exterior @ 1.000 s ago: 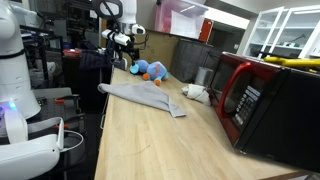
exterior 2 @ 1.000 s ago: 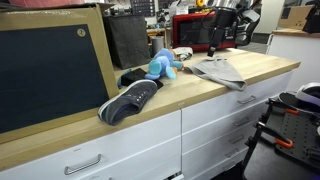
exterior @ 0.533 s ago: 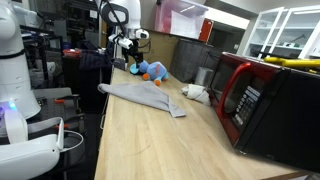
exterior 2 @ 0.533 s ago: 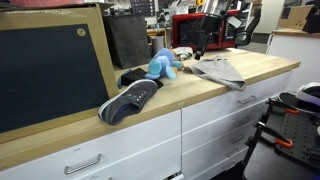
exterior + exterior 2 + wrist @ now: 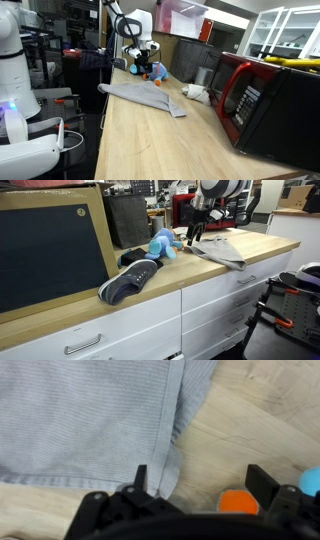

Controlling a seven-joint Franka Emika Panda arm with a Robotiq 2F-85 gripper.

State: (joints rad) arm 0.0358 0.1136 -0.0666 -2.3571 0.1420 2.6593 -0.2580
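My gripper (image 5: 143, 63) (image 5: 192, 235) hangs open just above the wooden counter, between a blue plush toy (image 5: 153, 70) (image 5: 163, 246) and a crumpled grey cloth (image 5: 140, 97) (image 5: 220, 250). In the wrist view the gripper (image 5: 203, 485) holds nothing; bare wood shows between its fingertips (image 5: 265, 482). The grey cloth (image 5: 90, 415) fills the upper left, its edge reaching one finger. An orange part of the toy (image 5: 238, 503) lies by the other finger, with a bit of blue (image 5: 312, 480) at the frame's edge.
A red and black microwave (image 5: 270, 100) stands on the counter beyond the cloth, with a white object (image 5: 195, 92) beside it. A dark shoe (image 5: 130, 280) lies next to the toy, and a large cardboard box with a dark panel stands at the counter's end.
The arm has swung across and down, from higher above the counter to just over the gap between toy and cloth. Its jaws stayed open.
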